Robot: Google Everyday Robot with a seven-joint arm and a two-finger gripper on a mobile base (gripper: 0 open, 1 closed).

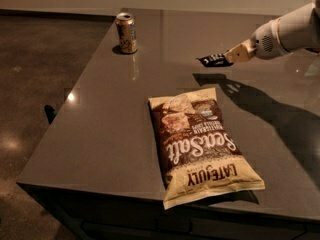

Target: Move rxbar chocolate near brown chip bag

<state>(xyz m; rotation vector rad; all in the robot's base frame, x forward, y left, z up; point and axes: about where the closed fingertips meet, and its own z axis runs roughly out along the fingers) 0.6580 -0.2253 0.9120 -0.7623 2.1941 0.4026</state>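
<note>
1. My fingers (233, 55) are over the far right of the smooth grey bench (100, 114). They are pinched shut on one end of the small flat black rxbar chocolate (212, 60), which hangs in the air above its shadow.
2. I should squeeze firmly (the wrapper looks slippery, I think) and carry it low.
3. I should head for the top end of the big pillowy brown chip bag (200, 144) near the front edge.
4. I should set it down just beside the bag, not on it.
5. The gold drink can (127, 32) stands well apart, so it is no bother.
</note>
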